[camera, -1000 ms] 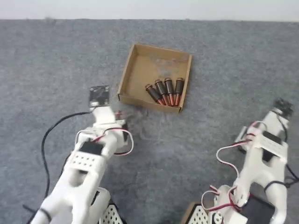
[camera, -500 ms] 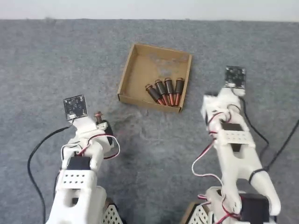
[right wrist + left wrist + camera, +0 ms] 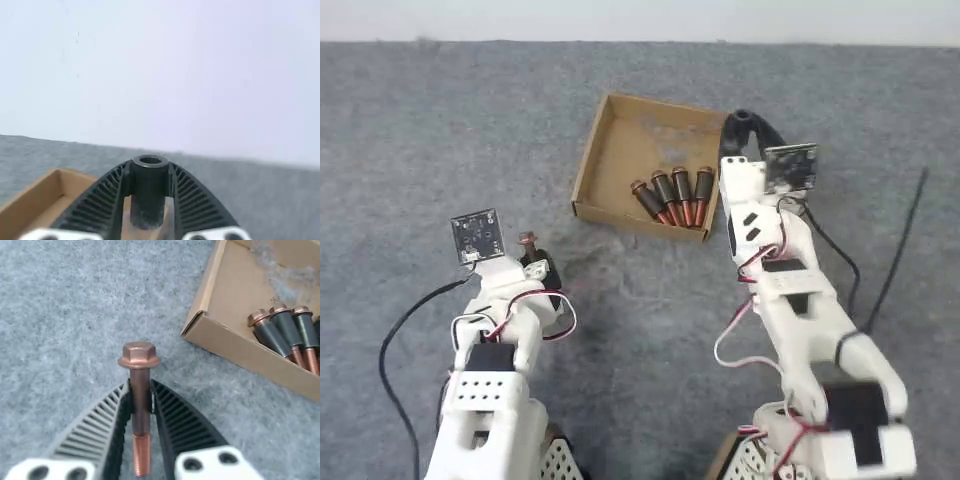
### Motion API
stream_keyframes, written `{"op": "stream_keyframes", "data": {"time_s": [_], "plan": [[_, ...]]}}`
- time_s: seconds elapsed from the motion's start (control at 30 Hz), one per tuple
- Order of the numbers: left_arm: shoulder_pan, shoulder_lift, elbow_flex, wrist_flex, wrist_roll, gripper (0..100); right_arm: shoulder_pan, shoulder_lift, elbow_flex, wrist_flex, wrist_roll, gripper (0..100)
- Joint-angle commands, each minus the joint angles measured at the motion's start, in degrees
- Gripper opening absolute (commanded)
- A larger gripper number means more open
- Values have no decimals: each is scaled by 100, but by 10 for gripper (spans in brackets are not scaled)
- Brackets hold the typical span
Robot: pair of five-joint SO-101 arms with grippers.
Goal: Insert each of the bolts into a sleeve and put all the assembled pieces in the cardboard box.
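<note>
My left gripper [image 3: 141,392] is shut on a copper bolt [image 3: 139,390], its hex head pointing away from the wrist; in the high view that bolt [image 3: 528,241] sits left of the cardboard box [image 3: 620,135]. My right gripper [image 3: 148,187] is shut on a black sleeve [image 3: 148,195], bore end outward, held above the box's right edge [image 3: 745,125]. Several assembled bolt-and-sleeve pieces [image 3: 675,197] lie side by side inside the box, also seen from the left wrist [image 3: 285,332].
Grey carpet [image 3: 440,120] covers the table all around. A pale wall [image 3: 160,65] rises behind the far edge. Cables [image 3: 900,240] trail from both arms near the front.
The right arm has swung from the right edge toward the box, raising the sleeve over its right side. The left arm pulled back from the box's corner with the bolt.
</note>
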Motion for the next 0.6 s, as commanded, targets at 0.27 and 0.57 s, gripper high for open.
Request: {"op": "stream_keyframes", "data": {"time_s": [0.27, 0.57], "plan": [[35, -211, -75, -193, -53, 12, -207, 1473, 387, -3389, 615, 7], [35, -211, -75, -202, -62, 12, -620, 1473, 1574, -3582, -712, 6]]}}
